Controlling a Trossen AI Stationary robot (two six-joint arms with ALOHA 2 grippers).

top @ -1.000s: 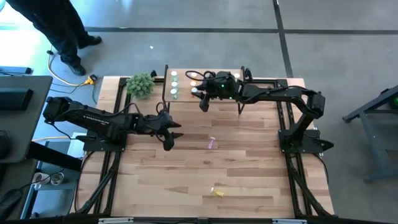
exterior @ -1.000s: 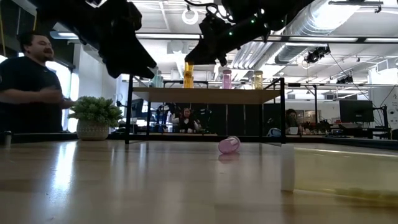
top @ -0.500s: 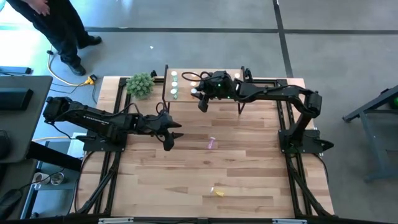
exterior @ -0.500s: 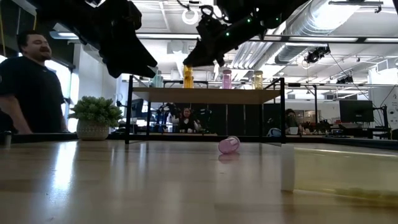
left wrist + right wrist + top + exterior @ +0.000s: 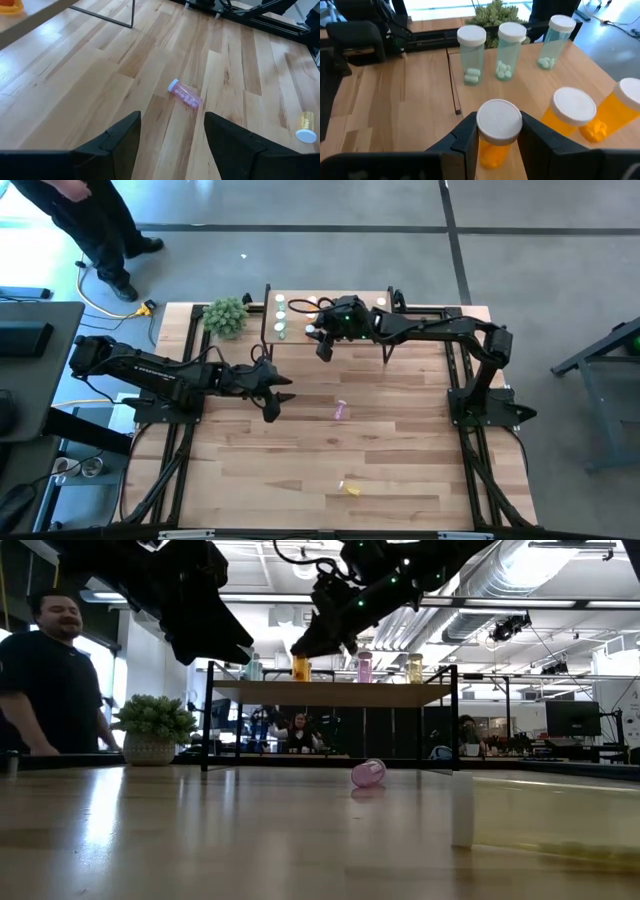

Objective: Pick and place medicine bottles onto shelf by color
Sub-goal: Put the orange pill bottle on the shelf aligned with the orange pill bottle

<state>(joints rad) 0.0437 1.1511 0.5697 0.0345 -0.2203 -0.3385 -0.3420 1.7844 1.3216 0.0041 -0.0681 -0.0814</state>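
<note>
My right gripper [image 5: 498, 145] is shut on an orange medicine bottle [image 5: 496, 152] with a white cap, over the light-wood shelf [image 5: 370, 330] at the table's far edge. Three green bottles [image 5: 510, 50] and two more orange ones [image 5: 572, 117] stand upright on the shelf. The low view also shows a pink bottle [image 5: 364, 665] and a yellow one [image 5: 415, 667] standing there. Another pink bottle [image 5: 185, 95] lies on its side mid-table, and a yellow bottle [image 5: 305, 127] lies toward the near edge. My left gripper [image 5: 172, 135] hovers open left of the lying pink bottle. My right gripper pinches the orange bottle between its two fingers [image 5: 465, 135], on the body just under the white cap [image 5: 498, 120]. The fingers come from the table's right, slanting down. The bottle stands upright; the gripper hides its lower end, so I cannot tell whether it rests on the shelf.
A green potted plant [image 5: 226, 315] stands at the table's far left, beside the shelf. A person [image 5: 45, 680] stands beyond the table's left far corner. Black frame rails [image 5: 180, 380] run along both side edges.
My right arm has reached a little farther over the shelf toward the table's left, and its gripper has tipped slightly, still shut on the orange bottle. The person beyond the table has shifted.
</note>
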